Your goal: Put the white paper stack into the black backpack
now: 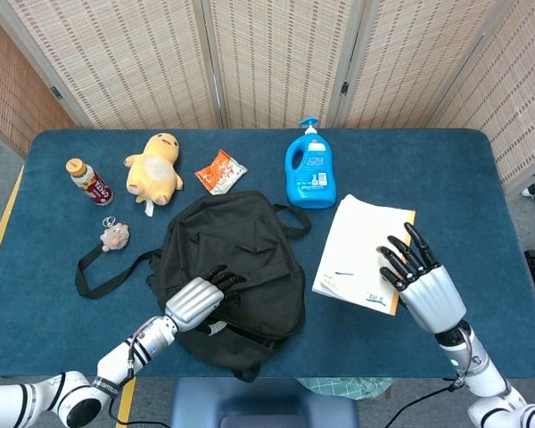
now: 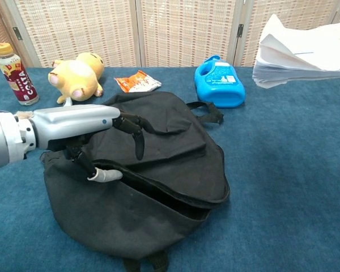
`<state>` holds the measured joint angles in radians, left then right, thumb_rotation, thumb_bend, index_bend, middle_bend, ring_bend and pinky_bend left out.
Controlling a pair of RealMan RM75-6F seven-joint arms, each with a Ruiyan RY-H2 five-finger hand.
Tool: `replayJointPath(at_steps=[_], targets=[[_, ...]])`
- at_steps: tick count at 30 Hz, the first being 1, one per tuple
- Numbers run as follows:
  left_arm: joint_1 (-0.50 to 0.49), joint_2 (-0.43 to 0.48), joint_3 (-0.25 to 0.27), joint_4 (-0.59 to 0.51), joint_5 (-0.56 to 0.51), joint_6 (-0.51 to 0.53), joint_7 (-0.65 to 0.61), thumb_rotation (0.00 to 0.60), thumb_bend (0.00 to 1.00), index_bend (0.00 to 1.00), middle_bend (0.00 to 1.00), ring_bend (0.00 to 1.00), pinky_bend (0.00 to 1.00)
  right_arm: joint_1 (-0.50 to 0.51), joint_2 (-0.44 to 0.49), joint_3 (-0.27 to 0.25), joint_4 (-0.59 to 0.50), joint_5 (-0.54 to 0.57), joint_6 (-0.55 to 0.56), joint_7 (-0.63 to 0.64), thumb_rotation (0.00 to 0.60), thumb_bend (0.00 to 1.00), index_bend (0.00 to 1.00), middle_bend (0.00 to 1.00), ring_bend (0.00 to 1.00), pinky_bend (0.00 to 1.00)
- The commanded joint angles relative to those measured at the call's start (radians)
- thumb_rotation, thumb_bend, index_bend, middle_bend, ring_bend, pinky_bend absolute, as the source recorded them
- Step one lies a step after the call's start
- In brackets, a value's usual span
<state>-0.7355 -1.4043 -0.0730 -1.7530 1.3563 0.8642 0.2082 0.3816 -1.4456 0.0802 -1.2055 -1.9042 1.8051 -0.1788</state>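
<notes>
The black backpack [image 1: 241, 259] lies flat in the middle of the blue table, its zip mouth facing me and gaping slightly [image 2: 175, 190]. My left hand [image 1: 194, 303] rests on the bag's near left side; its fingers [image 2: 133, 130] curl over the top flap and the thumb sits at the mouth's edge, pinching the flap. The white paper stack [image 1: 361, 245] is to the right of the bag, and the chest view shows the paper stack [image 2: 306, 54] raised off the table. My right hand [image 1: 423, 290] holds its right edge, fingers spread over the top sheet.
A blue detergent bottle [image 1: 310, 169] stands behind the bag, close to the stack. Further left are a snack packet [image 1: 220, 171], a yellow plush [image 1: 156, 169], a drink bottle [image 1: 89, 181] and a small fuzzy charm [image 1: 115, 235]. The bag's strap [image 1: 107, 267] loops out to the left.
</notes>
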Motion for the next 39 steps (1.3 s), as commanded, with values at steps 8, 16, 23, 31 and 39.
replayJointPath(at_steps=[8, 16, 23, 31, 39], targets=[[0.009, -0.04, 0.008, 0.042, 0.0, 0.029, -0.012, 0.6, 0.44, 0.56, 0.27, 0.22, 0.0, -0.003, -0.004, 0.002, 0.002, -0.002, 0.002, 0.003, 0.6, 0.43, 0.7, 0.4, 0.27, 0.07], [0.022, -0.068, 0.023, 0.079, 0.008, 0.049, -0.03, 0.6, 0.57, 0.63, 0.31, 0.24, 0.0, -0.006, -0.007, 0.004, 0.006, 0.0, 0.003, 0.008, 0.6, 0.43, 0.7, 0.4, 0.27, 0.07], [0.063, -0.085, 0.009, 0.107, 0.029, 0.131, -0.121, 0.6, 0.59, 0.65, 0.32, 0.25, 0.0, -0.017, -0.004, 0.004, 0.006, -0.004, 0.029, 0.031, 0.6, 0.43, 0.7, 0.4, 0.27, 0.07], [0.067, -0.06, -0.109, 0.144, -0.07, 0.148, -0.298, 0.6, 0.6, 0.64, 0.32, 0.23, 0.0, -0.022, 0.001, -0.014, -0.025, -0.068, 0.082, 0.052, 0.6, 0.44, 0.7, 0.4, 0.27, 0.07], [0.008, -0.073, -0.234, 0.25, -0.255, 0.072, -0.332, 0.6, 0.6, 0.62, 0.32, 0.21, 0.0, -0.022, 0.008, -0.051, -0.098, -0.172, 0.124, 0.068, 0.6, 0.43, 0.7, 0.41, 0.28, 0.09]])
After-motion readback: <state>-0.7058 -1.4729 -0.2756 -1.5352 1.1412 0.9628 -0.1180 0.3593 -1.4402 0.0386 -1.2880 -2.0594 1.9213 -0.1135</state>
